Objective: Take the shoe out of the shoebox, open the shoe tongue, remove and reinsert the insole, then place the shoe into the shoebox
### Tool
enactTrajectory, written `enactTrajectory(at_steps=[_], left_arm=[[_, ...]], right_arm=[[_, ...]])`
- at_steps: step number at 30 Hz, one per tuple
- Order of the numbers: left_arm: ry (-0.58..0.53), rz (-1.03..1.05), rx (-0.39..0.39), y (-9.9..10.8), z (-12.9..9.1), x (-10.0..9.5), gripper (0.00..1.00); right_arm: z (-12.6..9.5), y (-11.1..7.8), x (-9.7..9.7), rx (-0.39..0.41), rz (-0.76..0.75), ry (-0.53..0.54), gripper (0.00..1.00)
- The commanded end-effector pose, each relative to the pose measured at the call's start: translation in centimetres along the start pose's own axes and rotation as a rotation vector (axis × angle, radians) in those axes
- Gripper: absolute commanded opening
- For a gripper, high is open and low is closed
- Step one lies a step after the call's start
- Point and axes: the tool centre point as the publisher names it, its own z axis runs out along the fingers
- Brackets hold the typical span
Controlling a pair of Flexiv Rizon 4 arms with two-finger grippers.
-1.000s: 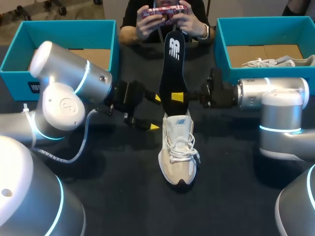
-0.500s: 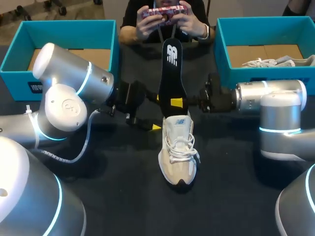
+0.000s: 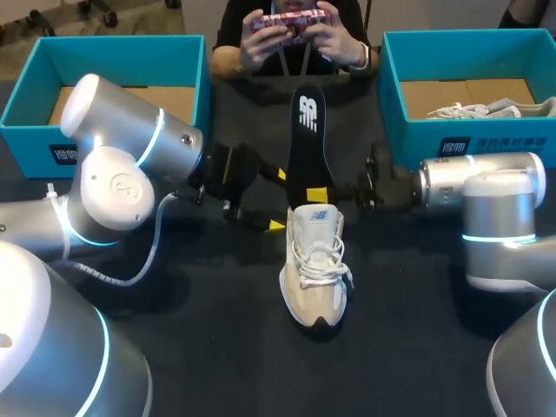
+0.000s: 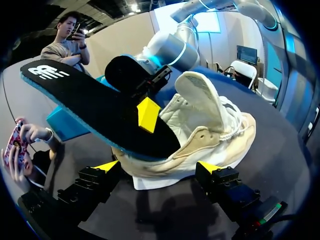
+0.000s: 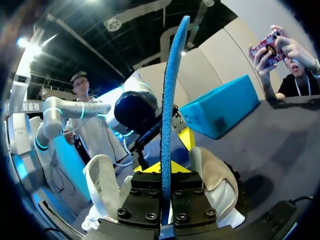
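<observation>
- Right gripper (image 5: 166,174): fingers clamped flat on the insole (image 5: 170,95), one on each face, near its lower end; same grip seen from the head view (image 3: 320,193).
- Insole (image 3: 304,130): black top, blue foam edge, standing steeply, upper end leaning away over the table's far side, lower end at the shoe's collar. Probably just inside the opening, but the tongue hides the tip.
- Left gripper (image 3: 277,200): fingers spread wide, holding nothing, just beside the shoe's heel end on the left.
- In the left wrist view its own gripper (image 4: 159,167) has the heel ahead of the gap, neither finger touching.
- Shoe (image 3: 314,269): cream lace-up sneaker, upright on its sole mid-table, toe toward the robot.
- Tongue (image 4: 200,95): standing up behind the laces, mouth open.
- Left shoebox (image 3: 109,42): teal, far left corner, open.
- Right shoebox (image 3: 469,39): teal, far right, open, with a second shoe (image 3: 469,110) inside.
- Table (image 3: 217,347): dark surface.
</observation>
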Motion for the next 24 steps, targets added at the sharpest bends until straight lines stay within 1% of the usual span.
enactTrajectory(at_steps=[1, 6, 12, 17, 22, 24], left_arm=[[0.008, -0.001, -0.012, 0.1, -0.2, -0.2, 1.00], [0.007, -0.002, -0.017, 0.2, -0.2, -0.3, 1.00], [0.008, -0.004, -0.015, 0.2, -0.1, -0.4, 1.00], [0.010, -0.007, -0.014, 0.3, 0.0, -0.4, 1.00], [0.017, -0.006, -0.014, 0.4, 0.1, -0.4, 1.00], [0.019, -0.006, -0.014, 0.4, 0.1, -0.4, 1.00]], right_arm=[[-0.3, -0.7, 0.5, -0.001, 0.021, -0.014, 0.00], [-0.5, -1.1, 0.6, 0.006, 0.064, -0.023, 0.00], [-0.3, -2.0, 0.9, 0.014, 0.098, -0.020, 0.00], [-0.2, -3.2, 1.4, 0.014, 0.138, -0.024, 0.00], [-0.2, -3.4, 1.6, 0.012, 0.149, -0.035, 0.00], [-0.3, -3.2, 1.6, 0.007, 0.141, -0.042, 0.00]])
